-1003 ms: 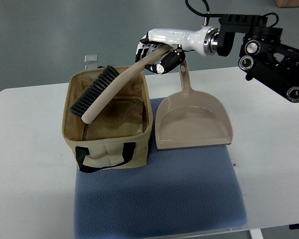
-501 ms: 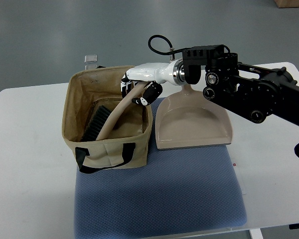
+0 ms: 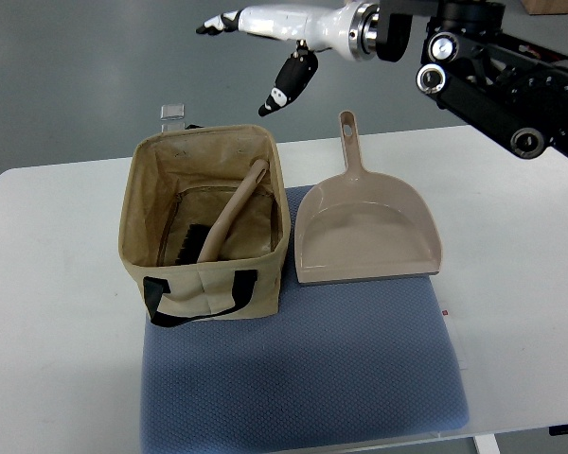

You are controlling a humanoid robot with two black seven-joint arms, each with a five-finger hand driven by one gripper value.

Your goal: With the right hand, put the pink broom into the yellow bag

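Inside the bag: the pale pink, long-handled plastic broom (image 3: 229,219) lies within the open tan-yellow fabric bag with black strap handles (image 3: 206,284), dark bristles down near the bottom, handle leaning up toward the far right corner.
Handle tip: it rests at about rim height against the bag's far wall; whether it pokes above the rim I cannot tell.
Right hand: the white right hand (image 3: 265,38) hangs high above the bag's far edge, well apart from the broom, fingers spread and holding nothing.
Left arm: not visible anywhere in the top view.
Bystander items: a beige plastic dustpan with a long handle (image 3: 364,236) sits just beside the bag on the blue textured mat (image 3: 303,378), which lies on the white counter (image 3: 57,312); a small clear clip-like thing (image 3: 173,113) sits behind the bag.
Done so far: by my reading, the placing is complete, since the broom is in and the hand is free.
Left to do: apparently nothing but pulling the arm clear; the broom looks settled enough, propped on the wall.
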